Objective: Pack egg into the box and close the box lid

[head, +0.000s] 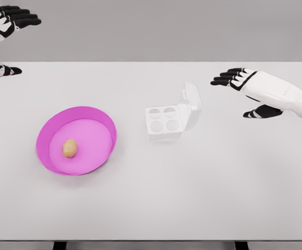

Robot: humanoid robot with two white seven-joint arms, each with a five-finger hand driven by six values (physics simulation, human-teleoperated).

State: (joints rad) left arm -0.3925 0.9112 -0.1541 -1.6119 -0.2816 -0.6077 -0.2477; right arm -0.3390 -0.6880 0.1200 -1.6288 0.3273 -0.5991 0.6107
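Head view. A white table [192,198] fills most of the frame beneath a plain grey backdrop. Left of centre lies a shallow magenta bowl [106,127], its rim slightly raised on the far right side. A single tan egg [70,148] rests on the bowl's floor, left of its middle and lying against nothing else.

Right of the bowl and well apart from it stands a translucent white egg box [164,122] with four round cups, all vacant. Its lid [191,104] is hinged on the right side and stands raised, tilted away from the tray, so the box is open.

The left hand [7,21] appears at the upper left corner above the table's far edge, black fingers extended and spread, grasping nothing; a dark digit lower on the left edge is probably its thumb, though the cropping makes this uncertain. The right hand [244,86] enters from the right, held above the table just right of the lid without touching it, fingers stretched toward the left, thumb apart below, holding nothing.
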